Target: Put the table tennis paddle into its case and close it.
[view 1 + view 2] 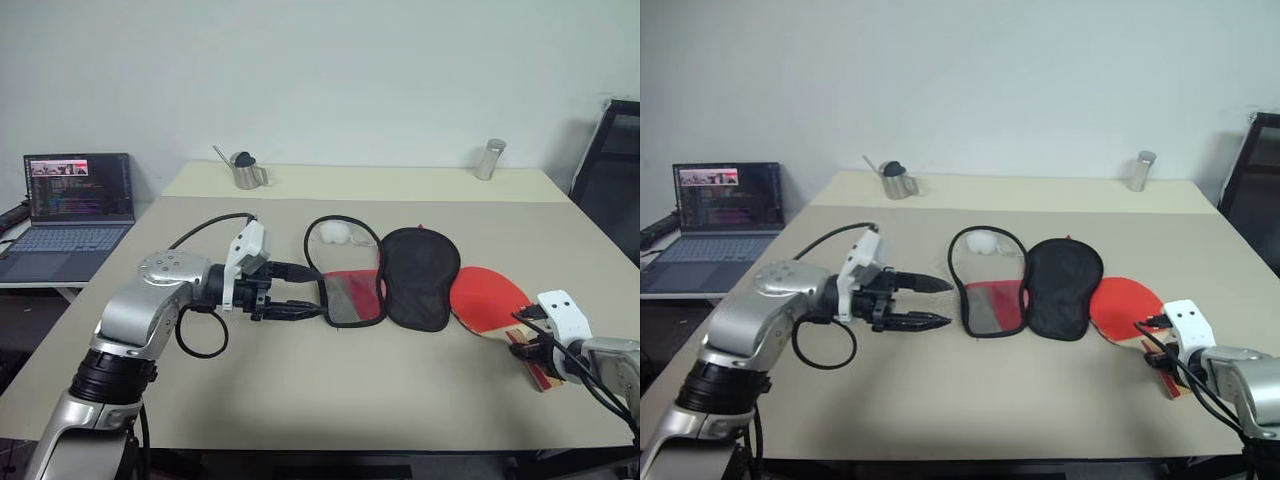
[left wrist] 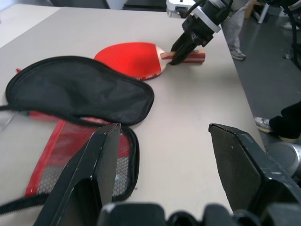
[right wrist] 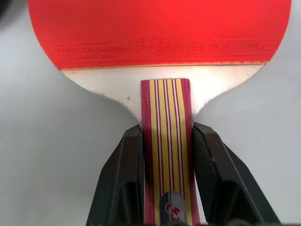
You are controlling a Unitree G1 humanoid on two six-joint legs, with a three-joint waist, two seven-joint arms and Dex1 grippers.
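Paddle first: your table tennis paddle (image 3: 160, 33) lies flat on the table (image 1: 300, 400), red face up, near the right edge, with its striped handle (image 3: 165, 155) pointing toward the robot. Your right gripper (image 3: 165, 155) straddles that handle, one black finger pressed against each side, so it is grasping the paddle. Its case (image 1: 385, 275) lies unzipped and spread open at the middle of the table: the black lining half sits just left of the paddle's blade and overlaps its edge, and the red mesh half lies further left. Your left gripper (image 1: 318, 290) points level at the mesh half's left edge, fingers spread apart and holding nothing. You also have a small metal pitcher (image 1: 246, 171) and a metal shaker (image 1: 490, 159) at the far edge, and a laptop (image 1: 72, 215) off to the left.
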